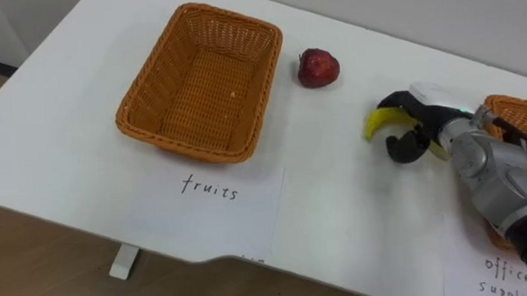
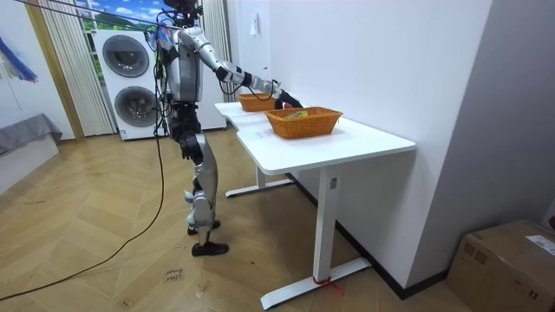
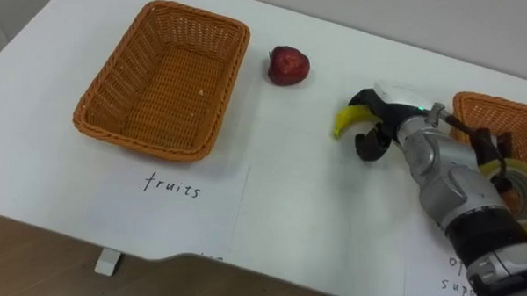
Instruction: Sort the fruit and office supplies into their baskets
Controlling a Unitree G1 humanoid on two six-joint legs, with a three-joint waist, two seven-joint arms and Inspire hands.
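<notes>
Right of centre, the right robot hand (image 1: 423, 125) was open around a banana (image 1: 377, 123), whose free tip pointed left toward the empty fruit basket (image 1: 180, 143) at upper left, well apart across the white counter (image 1: 336, 216), with an apple (image 1: 317, 68) between.

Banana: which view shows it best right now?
The left eye view: the banana curves out from between the right hand's open fingers, with the yellow tip in plain sight. The right eye view shows the same, with less of the peel. In the room view it is too small to make out.
</notes>
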